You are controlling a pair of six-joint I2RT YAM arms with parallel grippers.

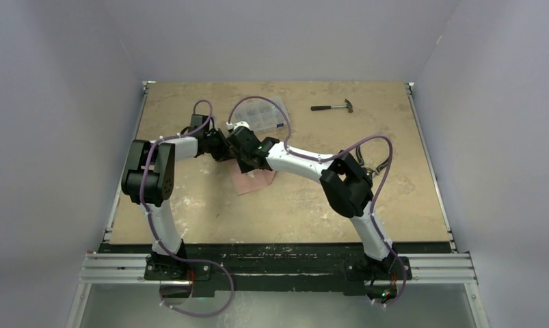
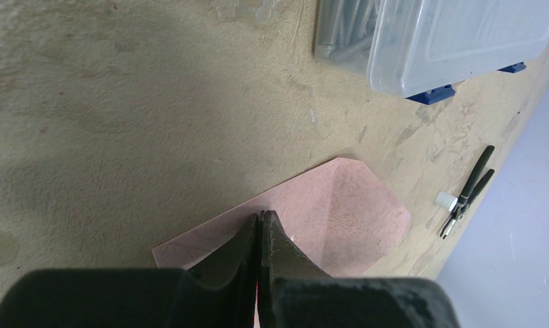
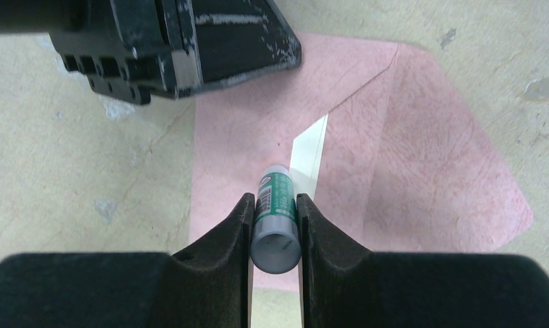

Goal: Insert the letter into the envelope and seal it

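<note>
At the middle of the table (image 1: 203, 212), in the top view, we see the envelope (image 1: 256, 182) lying flat beneath the 2 wrists, with a hammer (image 1: 333, 106) well apart. From the left wrist, the left gripper (image 2: 260, 217) is closed tight, its tips down on the pink paper, whose flap is open. From the right wrist, the right gripper (image 3: 274, 199) narrowly clamps a green-labelled glue stick (image 3: 275, 229) above the envelope.

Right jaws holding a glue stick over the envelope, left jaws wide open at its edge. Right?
No. The left jaws are shut tight, as the left wrist view shows. The rest stands: the right jaws hold the glue stick over the envelope, with the left jaws at its edge.
</note>
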